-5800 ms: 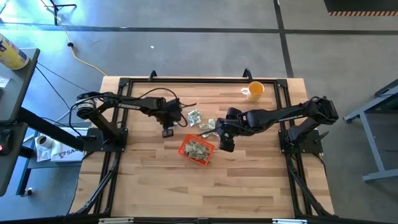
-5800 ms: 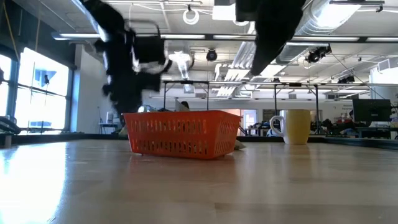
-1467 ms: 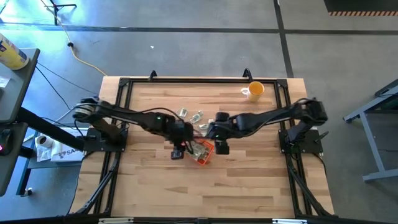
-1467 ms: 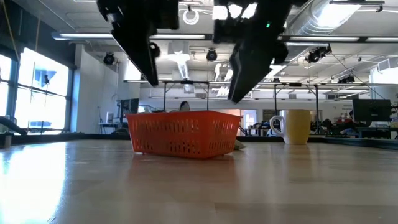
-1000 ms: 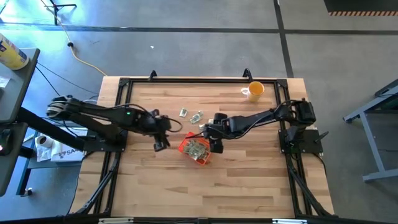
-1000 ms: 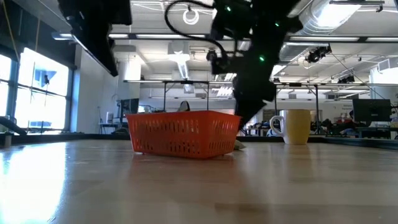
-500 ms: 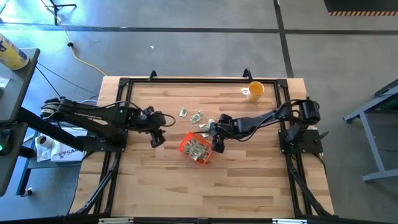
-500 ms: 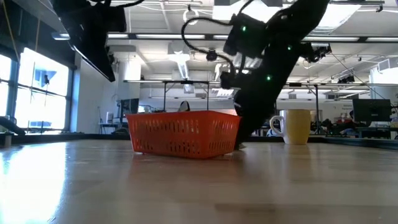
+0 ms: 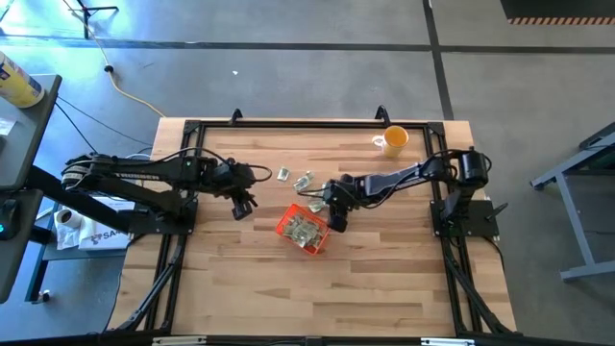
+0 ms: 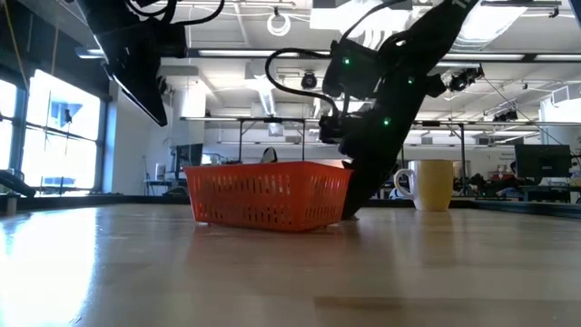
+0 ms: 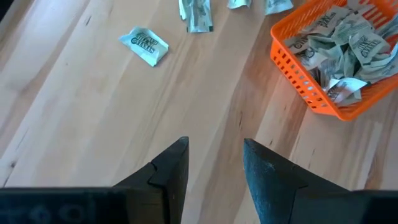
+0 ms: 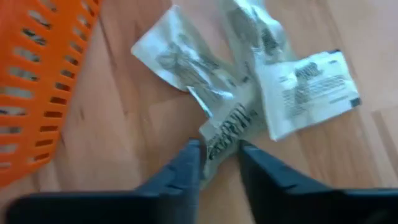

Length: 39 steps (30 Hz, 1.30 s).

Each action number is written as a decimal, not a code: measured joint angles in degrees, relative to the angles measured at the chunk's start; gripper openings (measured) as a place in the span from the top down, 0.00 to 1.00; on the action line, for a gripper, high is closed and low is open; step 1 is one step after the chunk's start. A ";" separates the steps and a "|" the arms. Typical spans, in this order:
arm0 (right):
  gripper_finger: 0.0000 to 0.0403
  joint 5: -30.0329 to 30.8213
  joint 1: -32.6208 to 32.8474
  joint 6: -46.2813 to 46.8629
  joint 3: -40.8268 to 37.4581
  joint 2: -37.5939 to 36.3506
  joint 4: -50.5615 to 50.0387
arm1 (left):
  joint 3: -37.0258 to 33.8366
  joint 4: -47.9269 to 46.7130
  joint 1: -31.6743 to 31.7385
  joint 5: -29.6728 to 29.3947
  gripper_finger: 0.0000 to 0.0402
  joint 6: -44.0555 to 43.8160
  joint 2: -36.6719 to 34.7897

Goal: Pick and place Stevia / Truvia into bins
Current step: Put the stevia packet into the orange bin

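Observation:
The orange bin (image 9: 304,231) sits mid-table, holding several pale green Stevia sachets (image 11: 339,37). More sachets lie loose on the wood beyond it (image 9: 306,179), and a small cluster (image 12: 236,81) lies beside the bin's far right corner. My right gripper (image 9: 325,207) is down at that cluster, closing on one crumpled sachet (image 12: 227,127). My left gripper (image 9: 240,205) hovers open over bare wood to the left of the bin, with nothing between its fingers (image 11: 171,165). My right gripper has the near end (image 12: 216,148) of the crumpled sachet between its two fingers (image 12: 186,168). It comes slanting down from the table's right side. The sachet lies on the wood, its far end overlapping two other sachets.
A yellow cup (image 9: 394,140) stands at the far right of the table. A single sachet (image 11: 144,45) lies apart on the wood ahead of the left gripper. The bin's wall (image 12: 37,81) is close beside the right gripper. Black frame rails run along the table's edges.
My right gripper has come down from beside the bin's right end to the loose sachets on the table behind it. My left gripper has risen and drawn back a little toward the table's left edge.

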 joint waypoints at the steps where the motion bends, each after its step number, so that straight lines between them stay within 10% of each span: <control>1: 0.79 -0.83 -0.54 -0.42 0.00 0.00 -0.26 | 0.00 0.08 0.00 0.00 0.54 0.00 0.00; 4: 0.96 -1.71 -1.43 -0.36 0.26 -0.84 -2.79 | 0.00 0.16 0.00 0.02 0.54 0.00 0.00; 12: 0.99 1.17 2.28 -2.20 9.38 -4.71 -12.61 | 0.02 0.48 0.13 -3.60 0.54 2.27 1.15; 27: 0.99 -20.99 9.62 -0.30 17.65 -2.50 -8.97 | -2.49 31.12 21.07 21.09 0.54 17.80 18.72; 39: 0.35 -13.01 10.55 7.53 17.64 -0.96 -5.53 | 3.65 28.24 22.82 13.39 0.46 9.95 31.20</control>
